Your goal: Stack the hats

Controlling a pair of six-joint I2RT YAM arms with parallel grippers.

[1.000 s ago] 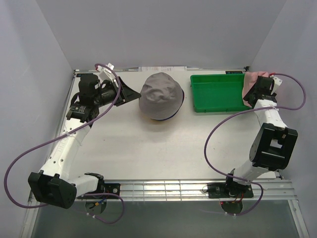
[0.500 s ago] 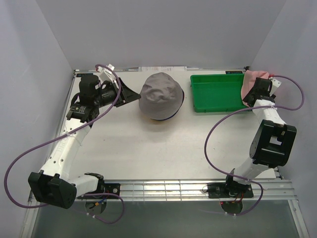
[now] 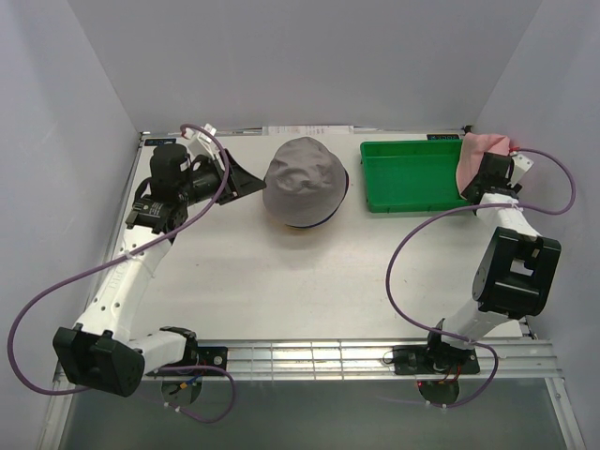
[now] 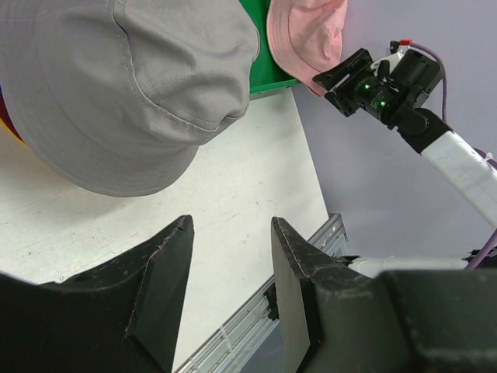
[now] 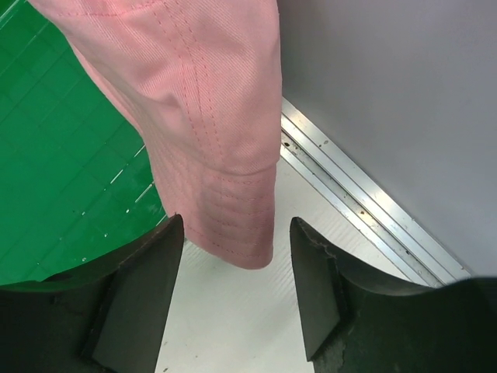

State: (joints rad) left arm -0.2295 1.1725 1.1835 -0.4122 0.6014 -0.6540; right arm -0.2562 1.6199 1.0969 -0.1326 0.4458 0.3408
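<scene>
The grey hat sits crown-up on other hats, left of the green bin. The left hand is just beside it, fingers spread and empty. The pink hat hangs at the bin's right end. The right hand is spread, with the hat's hem between its fingers.

Top camera looks down; left wrist looks across, right wrist close, and all share the soft pink fabric hat.
</scene>
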